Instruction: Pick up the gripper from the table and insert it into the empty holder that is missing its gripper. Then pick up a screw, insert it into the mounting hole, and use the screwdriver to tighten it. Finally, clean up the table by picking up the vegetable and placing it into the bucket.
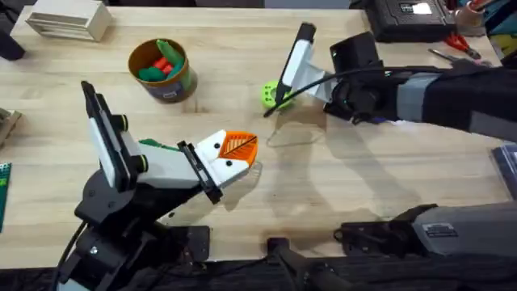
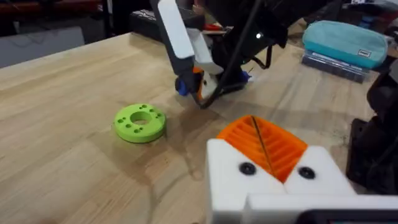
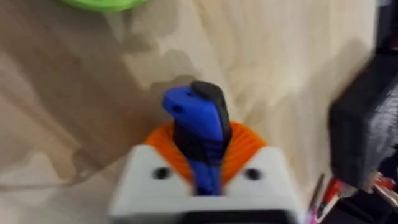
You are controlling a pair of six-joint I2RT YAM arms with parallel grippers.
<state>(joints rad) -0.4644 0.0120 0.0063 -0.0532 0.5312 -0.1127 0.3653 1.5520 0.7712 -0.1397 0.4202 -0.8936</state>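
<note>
The right wrist view shows what the overhead hides: the right gripper (image 3: 202, 163) has its orange pads (image 3: 239, 146) pressed against a blue screwdriver (image 3: 198, 134) with a black cap, held roughly level between them. In the overhead the same gripper (image 1: 283, 90) sits far of centre, tipped down toward the table, its grasp hidden by the white mount. The left wrist view catches it from the near side: the right gripper (image 2: 202, 84) is low over the wood, a bit of blue showing at the fingers.

The left gripper (image 1: 234, 155) lies near centre, pointing right. Its orange ribbed pads (image 2: 264, 144) meet along a thin dark seam, so the fingers are together with nothing between them; both white mounts carry orange tips, each with a dark screw head below.

A bright green ring (image 1: 269, 94) with small holes lies flat on the table (image 1: 339, 194), just left of the right gripper; the left wrist view shows it (image 2: 140, 122) clearly.

The bucket (image 1: 164, 70) stands far left, yellow rim, brownish side. In it lie a dark green vegetable (image 1: 152, 73), a lighter green piece and red pieces (image 1: 164, 64).
</note>
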